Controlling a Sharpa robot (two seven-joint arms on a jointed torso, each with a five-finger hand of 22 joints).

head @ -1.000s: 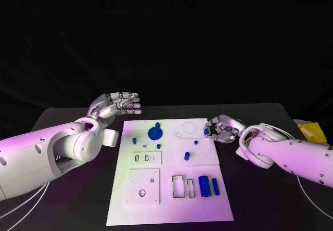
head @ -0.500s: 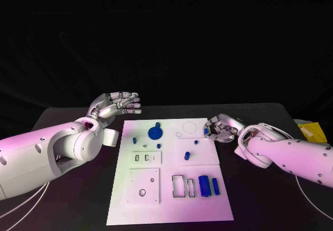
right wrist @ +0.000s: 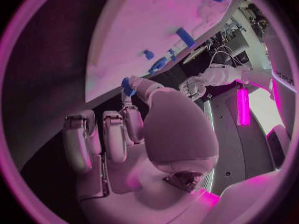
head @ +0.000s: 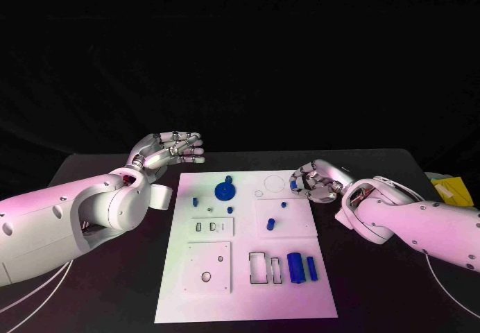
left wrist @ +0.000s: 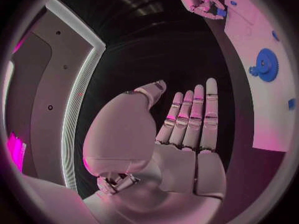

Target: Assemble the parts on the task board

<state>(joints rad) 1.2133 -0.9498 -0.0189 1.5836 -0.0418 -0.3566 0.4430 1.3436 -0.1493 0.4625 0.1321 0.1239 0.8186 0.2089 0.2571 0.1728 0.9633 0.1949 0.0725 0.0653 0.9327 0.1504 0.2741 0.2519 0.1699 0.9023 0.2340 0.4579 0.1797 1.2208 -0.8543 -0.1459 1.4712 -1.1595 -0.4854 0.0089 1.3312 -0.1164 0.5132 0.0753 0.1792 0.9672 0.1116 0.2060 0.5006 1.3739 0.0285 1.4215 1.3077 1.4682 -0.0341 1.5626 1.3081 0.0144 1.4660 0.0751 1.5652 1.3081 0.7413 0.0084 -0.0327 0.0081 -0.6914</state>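
The white task board [head: 245,291] lies lengthwise in the middle of the black table. On it are a blue gear [head: 224,189], small blue pegs [head: 269,223] and two blue cylinders [head: 295,267] beside rectangular slots. My right hand [head: 318,184] hovers at the board's far right edge and pinches a small blue part [head: 293,185] at its fingertips; the right wrist view shows that part [right wrist: 127,86] between thumb and finger. Off the board's far left corner, my left hand [head: 170,149] is raised with its fingers apart and holds nothing. The left wrist view shows the gear [left wrist: 266,64] beyond that hand's straight fingers [left wrist: 190,119].
A yellow object [head: 447,189] lies at the table's right edge. A round outline [head: 272,183] is marked on the board just left of my right hand. Bare black table [head: 120,291] runs along both sides of the board.
My right hand has shifted a little left and farther back, over the board's edge, still holding the small blue part. The left hand has not moved.
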